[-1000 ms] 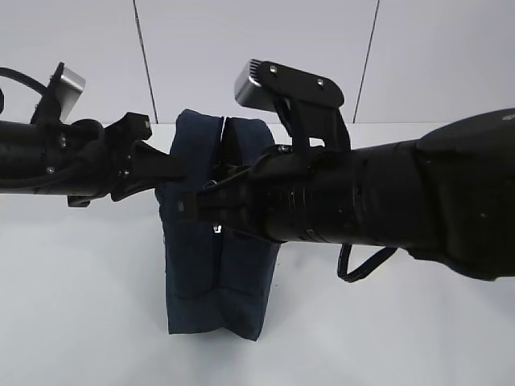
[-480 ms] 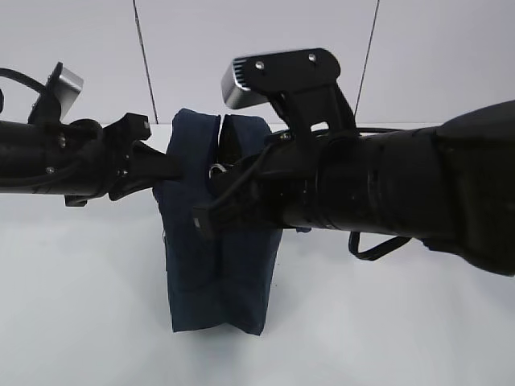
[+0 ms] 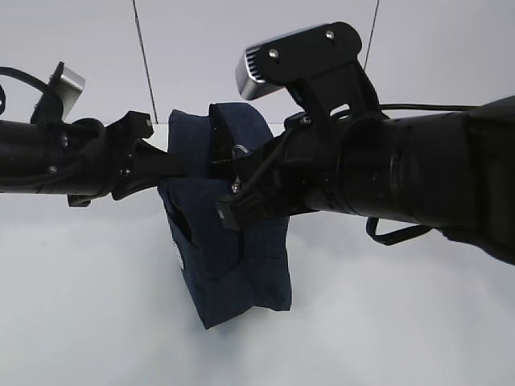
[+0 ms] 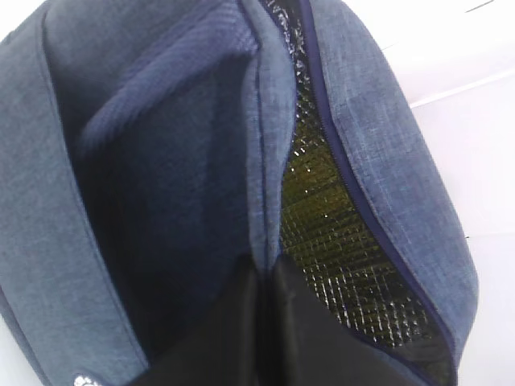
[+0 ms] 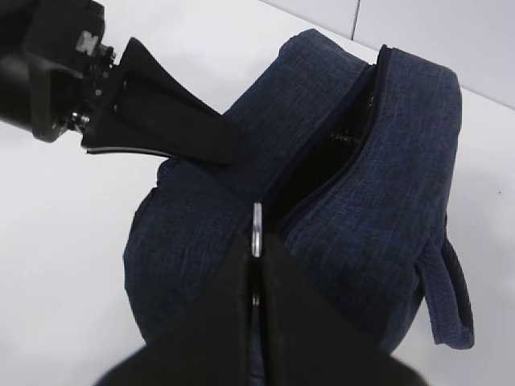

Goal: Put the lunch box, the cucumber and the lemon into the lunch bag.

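The dark navy lunch bag (image 3: 233, 265) stands tilted on the white table. My left gripper (image 3: 165, 163) reaches in from the left and is shut on the fabric edge of the bag's opening (image 4: 268, 277). The silvery lining (image 4: 322, 217) shows inside the open slit. My right gripper (image 3: 236, 159) is shut on the silver ring pull (image 5: 256, 221) of the zipper, above the bag (image 5: 386, 185). The right wrist view also shows the left gripper (image 5: 233, 149) pinching the bag's top. The lunch box, cucumber and lemon are out of view.
The white table (image 3: 80, 322) spreads around the bag. A white panelled wall (image 3: 185, 48) stands behind. One loop handle (image 5: 455, 297) hangs at the bag's side. The right arm (image 3: 418, 185) fills the right of the exterior view.
My right gripper has moved up and to the right with the ring pull. The bag has tipped and its base has swung right. The left gripper has kept its hold in place.
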You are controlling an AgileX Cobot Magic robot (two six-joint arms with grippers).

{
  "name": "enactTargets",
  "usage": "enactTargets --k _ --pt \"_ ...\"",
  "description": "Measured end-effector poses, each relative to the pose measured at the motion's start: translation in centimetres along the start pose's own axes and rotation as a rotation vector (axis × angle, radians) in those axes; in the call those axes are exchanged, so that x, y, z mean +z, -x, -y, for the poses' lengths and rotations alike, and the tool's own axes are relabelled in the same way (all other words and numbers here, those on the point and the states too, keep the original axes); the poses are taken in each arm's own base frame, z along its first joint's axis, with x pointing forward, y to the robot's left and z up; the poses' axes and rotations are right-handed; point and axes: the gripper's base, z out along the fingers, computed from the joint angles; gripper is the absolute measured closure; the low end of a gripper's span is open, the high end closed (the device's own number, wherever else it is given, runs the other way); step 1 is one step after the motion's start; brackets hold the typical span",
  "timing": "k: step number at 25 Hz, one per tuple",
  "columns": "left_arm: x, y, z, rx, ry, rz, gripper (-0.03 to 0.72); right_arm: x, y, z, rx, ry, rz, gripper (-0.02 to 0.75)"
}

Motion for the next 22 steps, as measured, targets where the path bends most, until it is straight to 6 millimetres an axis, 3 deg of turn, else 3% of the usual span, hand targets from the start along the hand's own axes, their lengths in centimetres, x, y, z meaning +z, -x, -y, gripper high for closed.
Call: enactTargets --k 14,18,22 --pt "0.0 0.2 -0.6 0.001 0.066 0.030 0.694 0.0 -0.9 -0.4 -0.042 0.045 -0.018 0.730" --pt "0.0 0.8 -0.4 0.013 0.084 0.054 0.694 0.8 -1.5 -0.6 -0.045 0.069 -0.043 0.730" --pt "0.0 1.4 -0.3 0.030 0.102 0.080 0.694 1.2 -0.8 -0.7 -0.049 0.071 -0.029 0.730"
